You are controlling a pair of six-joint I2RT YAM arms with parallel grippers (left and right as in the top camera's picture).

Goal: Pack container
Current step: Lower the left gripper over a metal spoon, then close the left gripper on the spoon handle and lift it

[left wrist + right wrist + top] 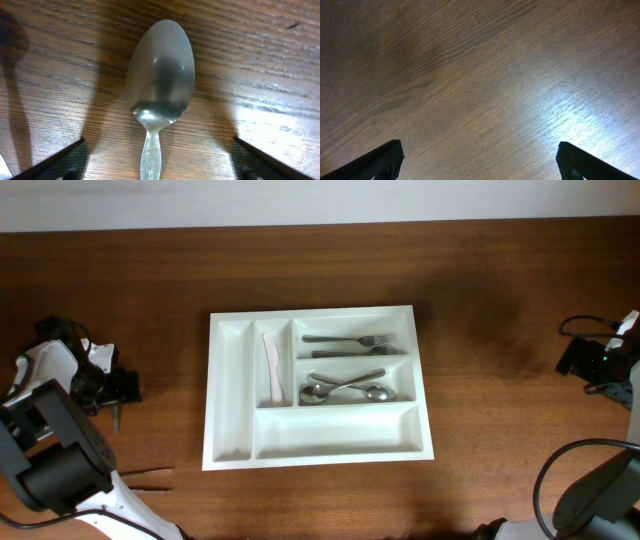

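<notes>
The container [335,432], a white tray with compartments, lies in the middle of the table. It holds a white knife [271,368] in a narrow slot, forks [350,343] in the top wide slot and spoons [345,387] in the middle one. The bottom wide slot and the leftmost narrow slot are bare. At the far left my left gripper [118,392] hangs low over a metal spoon [160,80] lying on the wood. The spoon's handle runs between the gripper's [160,162] open fingers [62,161], untouched by either. My right gripper [480,160] stands open over bare wood at the far right [590,360].
A thin dark item [148,472] lies near the table's front left, beside the left arm's base. Cables trail near the right arm [580,450]. The table's far edge meets a white wall.
</notes>
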